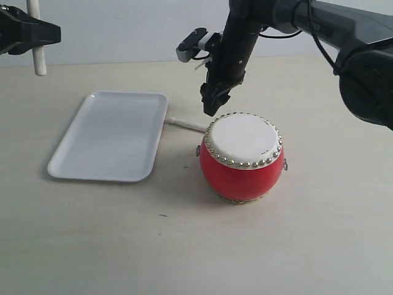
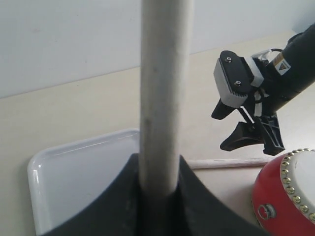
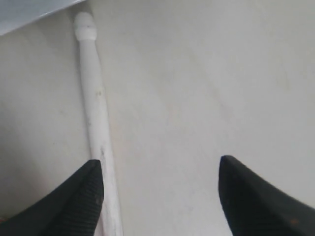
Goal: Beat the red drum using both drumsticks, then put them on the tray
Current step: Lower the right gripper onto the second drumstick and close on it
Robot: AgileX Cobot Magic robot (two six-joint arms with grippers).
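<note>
The right gripper (image 3: 160, 196), jaws wide open and empty, hangs just above the thin pale wooden drumstick (image 3: 96, 123) lying off-centre near one fingertip, lengthwise pointing toward the flat white plastic tray (image 1: 110, 135).

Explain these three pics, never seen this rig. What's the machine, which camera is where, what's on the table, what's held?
It is a two-armed robot with a gripper on each arm. One picture comes from a camera off the arms; the other two come from cameras on each wrist.

On the table stand a red drum and a white tray with nothing in it.

The left gripper is shut on one drumstick, held upright above the table.

The right gripper is open and hangs over the second drumstick, which lies on the table behind the drum, its tip near the tray.
</note>
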